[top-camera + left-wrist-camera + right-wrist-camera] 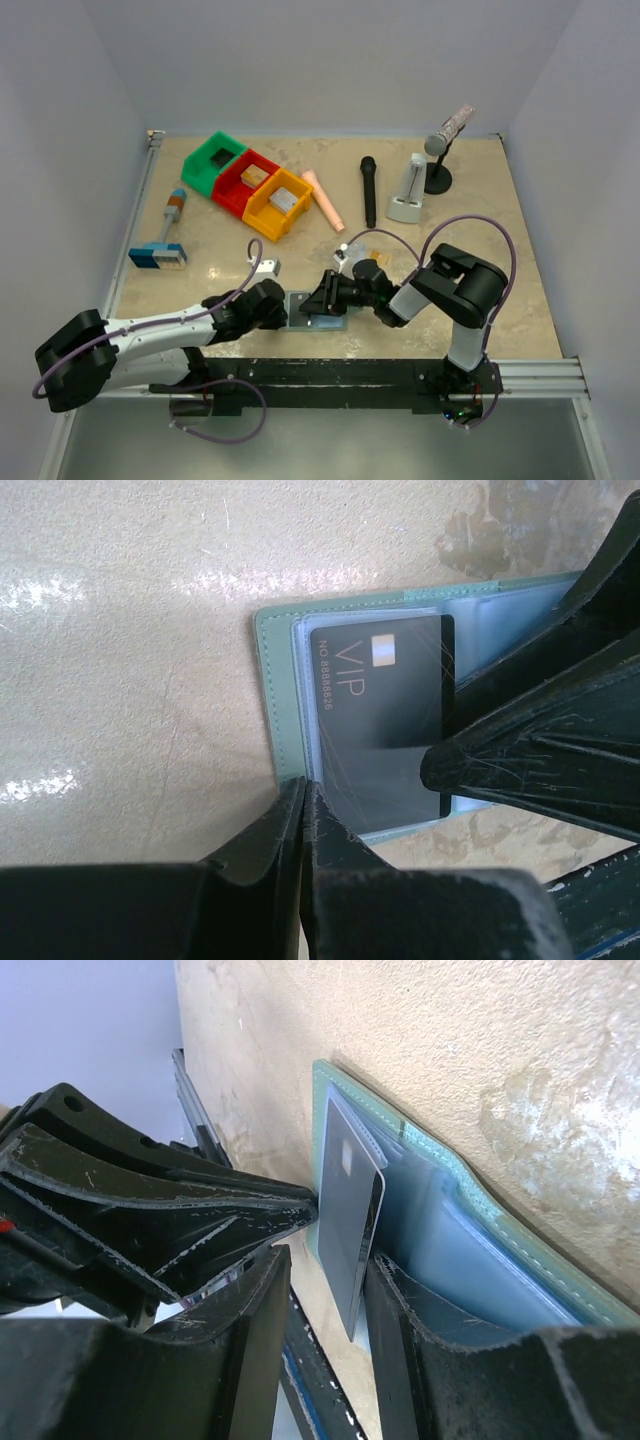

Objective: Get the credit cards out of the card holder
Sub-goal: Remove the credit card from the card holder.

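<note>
- The teal card holder (pixel 299 312) lay open and flat on the surface (pixel 480 230), near the front edge, between the tips of the two arms.
- A dark grey card printed "VIP" (pixel 385 695) sat in a clear pocket panel at one end of the holder. In the right wrist view, its free edge stood lifted away from the other pocket panels.
- The right fingers (pixel 322 300) were partly open and straddled the card's free edge, one on each face.
  - The card looked to be touching one finger, and a gap showed on the other side.
  - No clamp on the card was evident.
- The left fingers (pixel 297 800) were all but together, with only a hairline slit between them.
  - Their tips rested at the holder's outer edge, beside the card's corner.
  - I could not tell whether they pinched any of the pocket plastic.
- The tips of the two arms were close together over the holder. They came at the card from opposite sides.
- Farther back on the surface, a green bin (pixel 200 175), a red bin (pixel 228 195) and an orange bin (pixel 258 215) stood in a diagonal row.
- A pink cylinder (pixel 323 198) and a black microphone (pixel 368 190) lay to their right.
- A blue-and-white striped block (pixel 157 257) lay at far left.
</note>
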You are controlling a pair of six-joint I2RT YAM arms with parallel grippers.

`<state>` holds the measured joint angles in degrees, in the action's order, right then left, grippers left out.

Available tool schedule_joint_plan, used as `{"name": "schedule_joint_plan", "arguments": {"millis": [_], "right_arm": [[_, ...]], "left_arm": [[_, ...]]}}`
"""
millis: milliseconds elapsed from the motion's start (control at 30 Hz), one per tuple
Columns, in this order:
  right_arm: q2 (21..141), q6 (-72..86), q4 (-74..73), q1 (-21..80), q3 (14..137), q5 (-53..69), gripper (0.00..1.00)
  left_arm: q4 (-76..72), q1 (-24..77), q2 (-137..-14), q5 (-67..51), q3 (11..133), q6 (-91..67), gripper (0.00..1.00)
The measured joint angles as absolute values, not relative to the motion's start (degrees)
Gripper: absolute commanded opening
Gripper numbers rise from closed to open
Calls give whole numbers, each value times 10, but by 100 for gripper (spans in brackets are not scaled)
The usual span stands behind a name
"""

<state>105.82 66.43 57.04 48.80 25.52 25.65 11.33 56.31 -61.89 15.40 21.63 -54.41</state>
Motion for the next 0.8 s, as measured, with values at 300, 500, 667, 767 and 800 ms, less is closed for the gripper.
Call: {"name": "schedule_joint_plan", "arguments": {"millis": [300, 500, 667, 767, 800], "right_arm": [[1061, 660, 552, 485, 270, 269, 40], [1075, 660, 552, 483, 286, 283, 40], [1074, 658, 548, 483, 287, 284, 36], [1062, 650, 531, 483, 284, 283, 33], [1056, 647, 525, 483, 282, 283, 33]], "left_arm": [[107, 563, -645, 154, 227, -543, 0], [101, 563, -649, 154, 227, -543, 0], [101, 563, -649, 154, 227, -543, 0], [99, 563, -650, 155, 227, -544, 0], [98, 563, -650, 155, 227, -545, 0]]}}
